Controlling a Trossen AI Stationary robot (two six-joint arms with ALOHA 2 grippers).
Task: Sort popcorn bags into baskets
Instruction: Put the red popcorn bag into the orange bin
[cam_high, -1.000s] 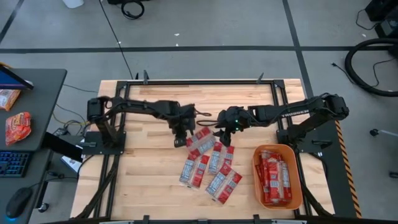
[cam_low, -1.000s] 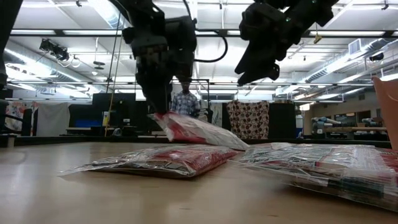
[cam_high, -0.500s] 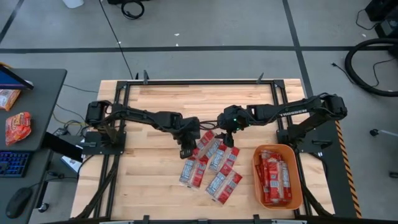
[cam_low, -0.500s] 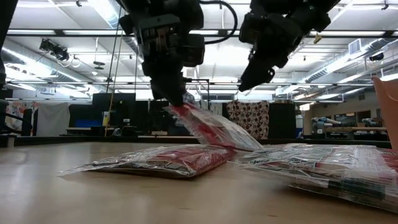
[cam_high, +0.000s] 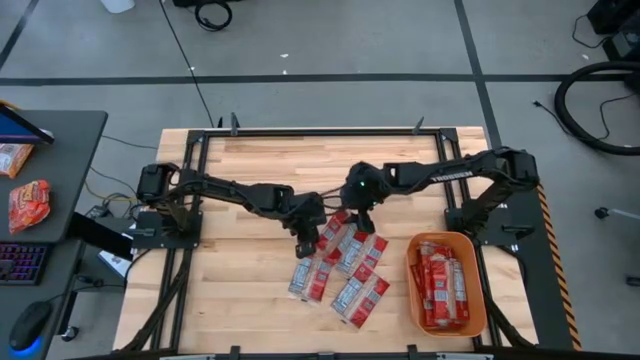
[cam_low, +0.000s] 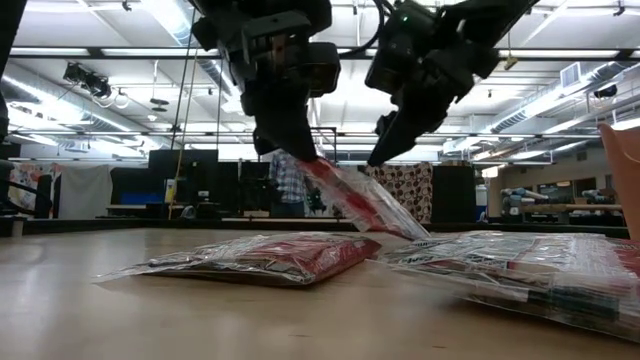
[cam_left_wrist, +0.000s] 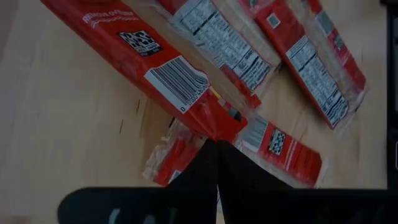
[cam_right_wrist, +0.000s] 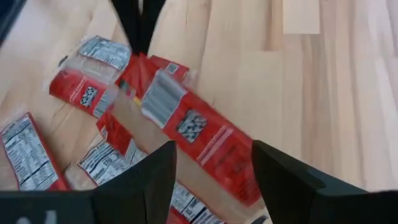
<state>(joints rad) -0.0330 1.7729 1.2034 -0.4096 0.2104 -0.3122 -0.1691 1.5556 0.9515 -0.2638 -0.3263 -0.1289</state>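
Several flat red popcorn packets (cam_high: 325, 275) lie in a loose cluster at the table's middle. My left gripper (cam_high: 308, 238) is shut on one packet (cam_high: 335, 228) at the cluster's left side. That packet slants up in the low view, and its lower end (cam_low: 405, 230) rests on the other packets. My right gripper (cam_high: 358, 204) hangs open just above the same packet's far end (cam_right_wrist: 211, 140) and touches nothing. The orange basket (cam_high: 410, 285) stands to the right near the near edge, with several red packets (cam_high: 442, 285) in it. My left gripper pinches the red packet by its short end (cam_left_wrist: 219, 127), past the barcode, between its two shut fingers. The fingers come slanting down from above. That end is lifted clear and the packet tilts down toward the right, with its other end on the pile.
The basket's orange wall (cam_low: 625, 180) shows at the low view's right edge. Bare wood lies along the table's far side and to the left of the cluster. A side desk on the left carries an orange-red snack bag (cam_high: 28, 205).
My left gripper has moved toward the near edge and a little right, keeping hold of the packet. The held end has risen, so the packet tilts more steeply while its other end stays on the pile. My right gripper has come down and tilted, over the packet.
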